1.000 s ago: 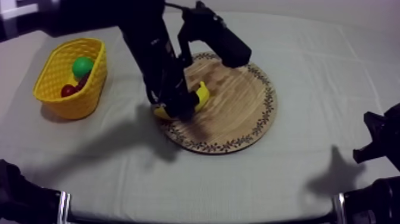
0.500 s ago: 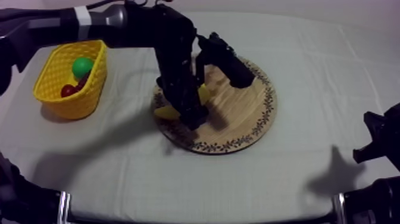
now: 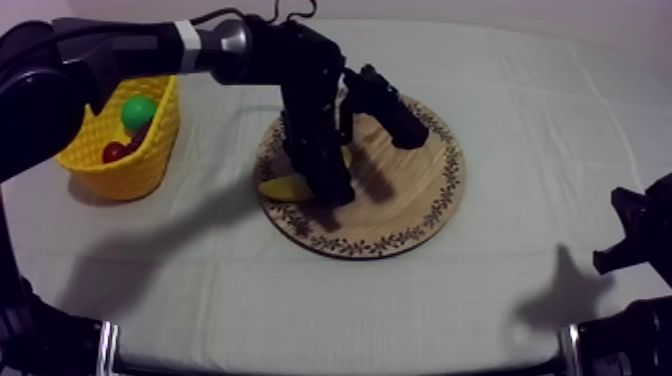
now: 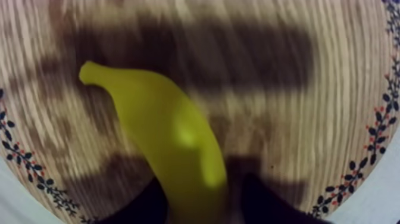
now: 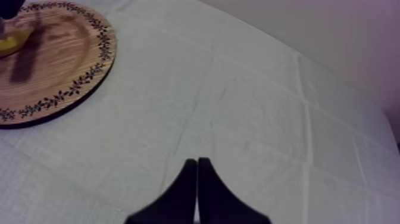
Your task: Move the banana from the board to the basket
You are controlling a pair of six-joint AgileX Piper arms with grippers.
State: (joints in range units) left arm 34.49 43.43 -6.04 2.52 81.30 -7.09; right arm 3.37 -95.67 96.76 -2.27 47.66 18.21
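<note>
The yellow banana (image 4: 172, 137) lies on the round wooden board (image 4: 309, 107), near its left side. My left gripper (image 4: 199, 193) has a black finger on each side of the banana's near end, closing on it. From above, my left arm reaches in from the upper left, and the left gripper (image 3: 328, 188) stands on the board (image 3: 410, 215) over the banana (image 3: 282, 188), hiding its middle. The yellow basket (image 3: 95, 150) sits to the left of the board. My right gripper (image 5: 197, 165) is shut on nothing, low over the cloth at the table's right side.
A green fruit (image 3: 138, 110) and a small red fruit (image 3: 113, 152) lie inside the basket. Bare cloth stretches between basket and board and across the table's front. From the right wrist, the board (image 5: 59, 65) lies far off beyond open cloth.
My left arm has come down and shifted right over the board, settling its fingers round the banana. The banana has stayed on the board. The right arm has not moved.
</note>
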